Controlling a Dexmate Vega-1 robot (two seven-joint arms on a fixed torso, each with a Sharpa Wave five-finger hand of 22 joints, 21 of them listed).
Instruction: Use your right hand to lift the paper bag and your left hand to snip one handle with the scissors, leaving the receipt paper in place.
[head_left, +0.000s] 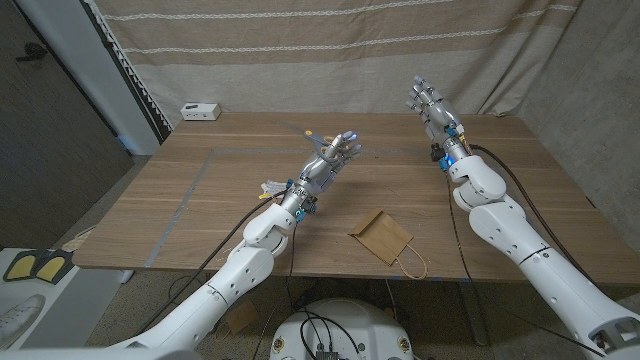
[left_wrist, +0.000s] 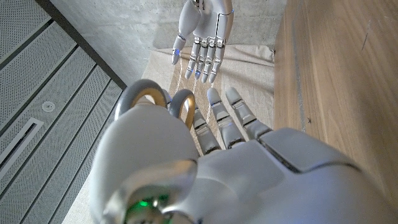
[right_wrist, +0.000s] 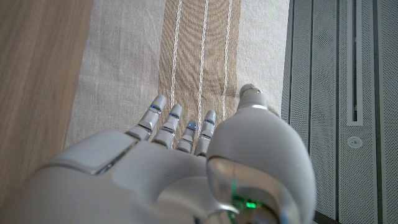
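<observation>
Step in hand, as judged: setup, before any lift; paper bag (head_left: 381, 236) lies flat near the table's (head_left: 200, 190) front edge, one handle (head_left: 411, 265) past that edge; nothing touches it. Right hand (head_left: 430, 105) raised over the far right of the table, fingers spread, holding nothing. Left hand (head_left: 335, 155) raised mid-table, gripping the scissors (left_wrist: 163, 102), yellow-lined loops seen at its fingers. No receipt identifiable. Next move calls for the right hand to descend to the bag and grasp it.
</observation>
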